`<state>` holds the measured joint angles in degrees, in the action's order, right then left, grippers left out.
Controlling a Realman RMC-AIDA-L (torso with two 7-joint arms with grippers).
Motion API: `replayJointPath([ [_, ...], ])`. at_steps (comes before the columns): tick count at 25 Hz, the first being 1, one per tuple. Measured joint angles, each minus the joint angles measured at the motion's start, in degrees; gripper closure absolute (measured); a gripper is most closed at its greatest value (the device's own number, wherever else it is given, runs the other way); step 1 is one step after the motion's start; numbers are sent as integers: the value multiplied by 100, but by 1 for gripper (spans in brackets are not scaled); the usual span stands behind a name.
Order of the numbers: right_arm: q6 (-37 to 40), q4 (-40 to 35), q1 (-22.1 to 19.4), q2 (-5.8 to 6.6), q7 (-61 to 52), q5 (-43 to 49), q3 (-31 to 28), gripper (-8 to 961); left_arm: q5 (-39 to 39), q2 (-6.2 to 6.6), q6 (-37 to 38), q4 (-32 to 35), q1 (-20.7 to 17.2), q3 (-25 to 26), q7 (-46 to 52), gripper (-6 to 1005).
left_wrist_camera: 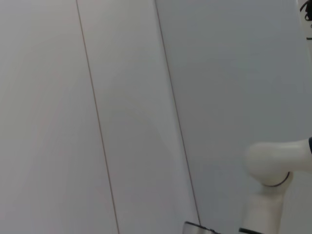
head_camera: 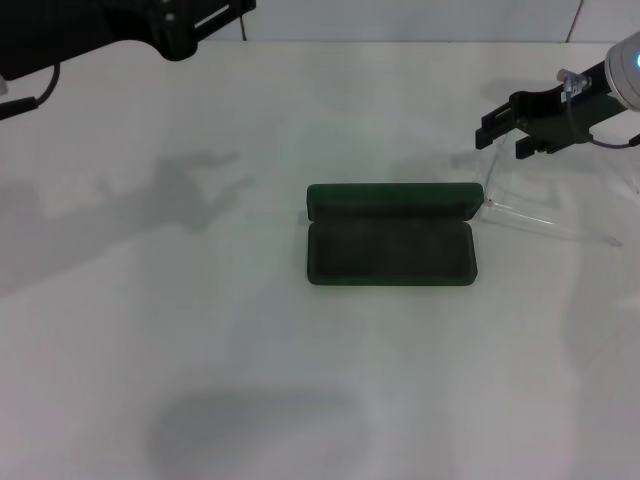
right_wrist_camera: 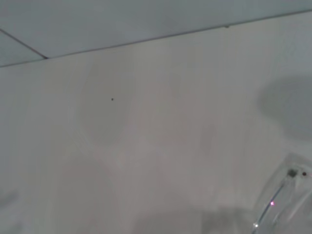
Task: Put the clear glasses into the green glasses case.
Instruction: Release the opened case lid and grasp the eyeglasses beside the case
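While the clear glasses [head_camera: 505, 195] hang from my right gripper [head_camera: 506, 132], the green glasses case [head_camera: 391, 247] lies open mid-table, tray toward me, lid upright behind it

My right jaws look part open on the upper edge of the frame, just right of the case's far right corner; one clear arm [head_camera: 550, 222] trails down and away to the right, its tip at or near the table [head_camera: 200, 380], can't tell if it touches. I'd judge them light, stiff but springy, slick and scratch-prone, so hold the front frame near the bridge, not the arms, with gentle force. Right wrist view catches only a clear hinge corner [right_wrist_camera: 285, 195]. Left gripper [head_camera: 180, 30] parked far left, jaw state unreadable
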<state>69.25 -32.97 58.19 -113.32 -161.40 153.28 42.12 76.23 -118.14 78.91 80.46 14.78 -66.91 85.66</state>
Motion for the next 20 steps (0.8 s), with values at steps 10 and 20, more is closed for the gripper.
replayJointPath([
  [10, -169, 159, -17, 25, -56, 26, 14, 356, -3, -5, 11, -82, 15, 3, -44, 657],
  [20, -193, 195, -19, 64, -58, 79, 15, 418, -34, -16, 11, -93, -48, 3, -49, 662],
])
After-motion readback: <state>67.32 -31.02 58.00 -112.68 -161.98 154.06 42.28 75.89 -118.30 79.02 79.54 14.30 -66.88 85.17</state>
